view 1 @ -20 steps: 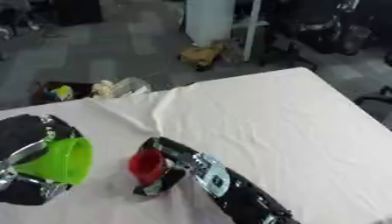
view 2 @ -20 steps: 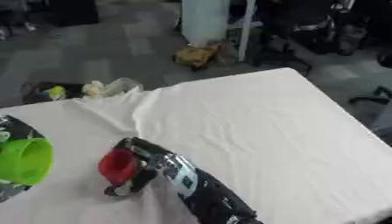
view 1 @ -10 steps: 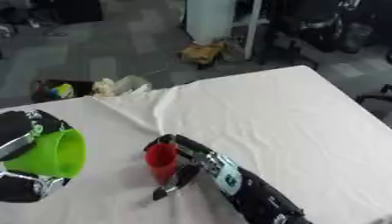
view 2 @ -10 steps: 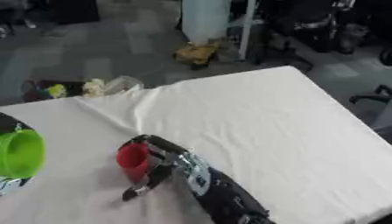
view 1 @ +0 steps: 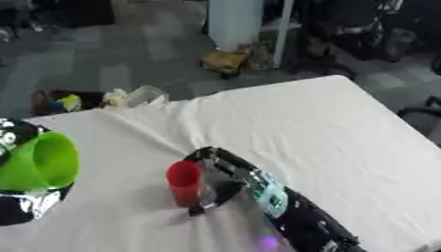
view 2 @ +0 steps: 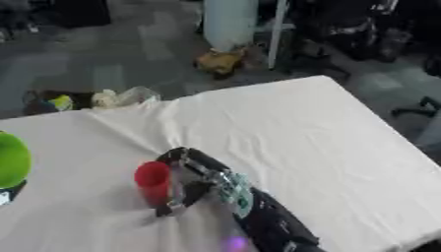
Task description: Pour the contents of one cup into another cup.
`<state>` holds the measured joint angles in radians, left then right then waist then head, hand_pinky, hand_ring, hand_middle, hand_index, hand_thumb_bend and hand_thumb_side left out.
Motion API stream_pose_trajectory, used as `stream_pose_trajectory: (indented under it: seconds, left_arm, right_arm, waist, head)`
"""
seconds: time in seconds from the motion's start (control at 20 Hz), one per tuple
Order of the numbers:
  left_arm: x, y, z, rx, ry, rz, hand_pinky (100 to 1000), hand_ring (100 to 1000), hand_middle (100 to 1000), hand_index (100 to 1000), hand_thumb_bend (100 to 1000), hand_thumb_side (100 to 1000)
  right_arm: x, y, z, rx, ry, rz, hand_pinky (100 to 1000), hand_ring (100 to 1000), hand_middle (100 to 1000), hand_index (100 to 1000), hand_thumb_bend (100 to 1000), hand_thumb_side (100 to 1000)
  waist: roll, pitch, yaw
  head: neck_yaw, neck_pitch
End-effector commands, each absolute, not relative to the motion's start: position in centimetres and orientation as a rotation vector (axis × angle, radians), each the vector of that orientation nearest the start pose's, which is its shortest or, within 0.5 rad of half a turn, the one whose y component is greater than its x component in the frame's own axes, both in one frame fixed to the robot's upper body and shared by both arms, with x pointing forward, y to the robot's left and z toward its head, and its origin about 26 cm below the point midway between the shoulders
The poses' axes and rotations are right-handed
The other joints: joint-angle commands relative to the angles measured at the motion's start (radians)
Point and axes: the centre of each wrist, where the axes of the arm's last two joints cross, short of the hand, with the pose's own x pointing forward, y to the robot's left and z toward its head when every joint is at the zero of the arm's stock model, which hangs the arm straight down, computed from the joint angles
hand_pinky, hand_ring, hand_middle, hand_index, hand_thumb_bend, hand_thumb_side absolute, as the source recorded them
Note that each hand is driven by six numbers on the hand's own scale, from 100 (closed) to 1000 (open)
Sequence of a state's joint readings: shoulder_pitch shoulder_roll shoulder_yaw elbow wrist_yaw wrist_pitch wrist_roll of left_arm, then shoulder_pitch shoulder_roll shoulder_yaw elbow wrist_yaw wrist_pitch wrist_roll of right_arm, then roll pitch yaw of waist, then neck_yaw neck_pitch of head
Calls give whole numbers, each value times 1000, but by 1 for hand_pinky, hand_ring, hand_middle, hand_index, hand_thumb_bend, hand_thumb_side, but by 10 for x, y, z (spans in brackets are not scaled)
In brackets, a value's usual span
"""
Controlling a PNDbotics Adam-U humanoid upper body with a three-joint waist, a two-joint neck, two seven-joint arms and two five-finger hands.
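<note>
We see the right robot hand [view 1: 226, 178] letting go of the upright red cup [view 1: 185, 181]; the left robot hand [view 1: 24, 206] holds the tilted green cup [view 1: 39, 161] at far left.

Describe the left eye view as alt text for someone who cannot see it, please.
A robot's right hand lets go of an upright red cup on a table covered with a white cloth. At the left edge its left hand holds a bigger green cup, tipped with its mouth facing the red one. Behind the table lies a grey floor with clutter.
</note>
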<state>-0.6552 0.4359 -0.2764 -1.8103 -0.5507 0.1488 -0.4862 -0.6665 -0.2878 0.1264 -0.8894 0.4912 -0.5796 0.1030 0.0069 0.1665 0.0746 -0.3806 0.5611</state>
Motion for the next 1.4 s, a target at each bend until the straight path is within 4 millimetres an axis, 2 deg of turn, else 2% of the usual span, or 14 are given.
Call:
stream_pose_trajectory:
  seconds: [0.05, 0.25, 0.4, 0.55, 0.65, 0.85, 1.05, 1.3, 1.4]
  left_arm:
    - [341, 196, 259, 524, -1934, -1282, 100, 264, 354, 694, 100, 249]
    - [342, 203, 252, 471, -1956, -1148, 100, 274, 364, 695, 100, 305]
    - [349, 205, 242, 417, -1965, -1065, 100, 294, 365, 695, 100, 385]
    - [359, 205, 224, 356, -1953, -1002, 155, 346, 384, 703, 100, 434]
    - [367, 204, 211, 319, -1933, -963, 227, 402, 406, 711, 100, 461]
    - [382, 197, 187, 252, -1901, -914, 342, 457, 440, 722, 100, 504]
    - [408, 191, 151, 170, -1905, -845, 425, 511, 471, 731, 100, 538]
    - [421, 189, 126, 186, -1896, -928, 497, 596, 528, 749, 100, 582]
    - [422, 188, 117, 212, -1880, -1000, 538, 660, 584, 770, 200, 614]
  right_arm:
    - [438, -290, 64, -382, -1951, 1035, 874, 763, 631, 803, 944, 555]
    - [432, -313, 66, -450, -1952, 926, 872, 759, 626, 799, 931, 572]
    - [429, -326, 69, -487, -1962, 846, 870, 754, 618, 796, 918, 595]
    - [425, -336, 74, -522, -1989, 757, 867, 749, 612, 793, 902, 621]
    - [424, -341, 77, -537, -2006, 700, 865, 746, 608, 790, 888, 646]
    - [422, -344, 86, -551, -2058, 590, 861, 742, 603, 787, 862, 719]
    - [422, -341, 99, -540, -2129, 504, 859, 740, 603, 785, 836, 801]
    - [423, -335, 115, -520, -2200, 451, 861, 739, 602, 786, 820, 846]
    - [422, -334, 118, -519, -2212, 439, 861, 739, 601, 787, 816, 853]
  waist:
    - [-5, -18, 1]
    - [-14, -15, -4]
    - [-21, -12, -11]
    - [-26, -9, -20]
    - [-28, -8, -24]
    - [-32, -4, -37]
    - [-34, 0, -61]
    - [-36, 2, -85]
    - [-37, 2, -89]
  head:
    - [1, 4]
    - [4, 5]
    - [7, 4]
    - [12, 2]
    - [14, 2]
    - [19, 2]
    - [29, 2]
    - [41, 0]
    - [43, 0]
